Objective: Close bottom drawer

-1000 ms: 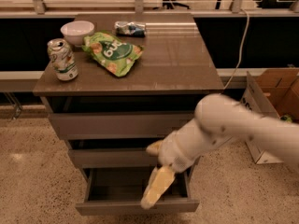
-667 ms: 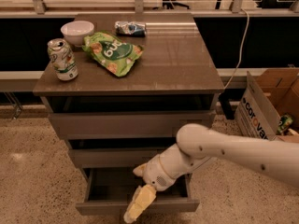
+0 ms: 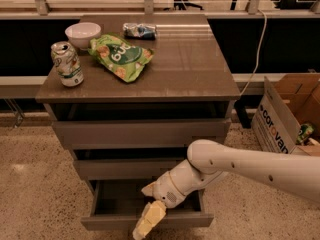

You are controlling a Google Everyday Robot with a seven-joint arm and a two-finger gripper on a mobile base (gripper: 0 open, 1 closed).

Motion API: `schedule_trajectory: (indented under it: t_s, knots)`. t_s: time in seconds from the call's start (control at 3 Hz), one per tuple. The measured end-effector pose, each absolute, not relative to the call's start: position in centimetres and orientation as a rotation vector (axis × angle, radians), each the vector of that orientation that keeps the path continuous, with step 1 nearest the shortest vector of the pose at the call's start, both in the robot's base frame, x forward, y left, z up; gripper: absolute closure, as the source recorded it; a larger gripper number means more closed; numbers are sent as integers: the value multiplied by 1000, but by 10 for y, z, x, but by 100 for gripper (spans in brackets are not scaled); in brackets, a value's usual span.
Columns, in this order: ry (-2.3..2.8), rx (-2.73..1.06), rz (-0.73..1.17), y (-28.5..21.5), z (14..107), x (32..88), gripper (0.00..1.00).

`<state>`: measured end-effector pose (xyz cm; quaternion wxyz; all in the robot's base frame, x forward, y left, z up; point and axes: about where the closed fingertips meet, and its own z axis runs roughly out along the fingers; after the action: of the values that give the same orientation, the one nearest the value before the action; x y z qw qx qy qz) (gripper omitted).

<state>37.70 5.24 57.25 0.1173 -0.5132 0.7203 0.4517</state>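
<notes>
Your pincer (image 3: 148, 220) hung low at the front of the cabinet. It pointed down over the front panel of the bottom drawer (image 3: 107, 221), near mid-width and at or just above the panel's top edge. It was fully open. The white arm (image 3: 250, 166) reached in from the right, across the drawer's right half.

You could have treated that drawer as a stiff, fairly light box on slides. The part of its inside that showed looked empty, so I judged that a steady push would move it, with nothing fragile at stake. It had no handle, and closing it called for no grip. The flat front panel was the place to press, near its middle, so the box would not skew and bind. That smooth face might have let the pincer slide if you had pushed at a slant.

The drawer stood pulled well out beneath the middle drawer (image 3: 125, 168). It was the lowest of three, grey-brown, plain and shallow, with a dark floor. The taller top drawer (image 3: 140, 133) sat above, and both upper drawers stood partly open. On the counter (image 3: 200, 69) rested a can (image 3: 66, 63), a bowl (image 3: 83, 34) and a green snack bag (image 3: 121, 56), well apart from your work.
</notes>
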Motion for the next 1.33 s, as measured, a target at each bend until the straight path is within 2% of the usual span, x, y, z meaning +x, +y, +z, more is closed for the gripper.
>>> schedule_trajectory:
  t_s: [0.33,0.67,1.0,1.33]
  knots:
    - [2165,-1387,1452,44,536,388,0]
    - [2267,-1118,1665,35,472,370,14]
    - [2421,-701,1796,28,369,333,45]
    - [2481,-442,1897,37,305,306,70]
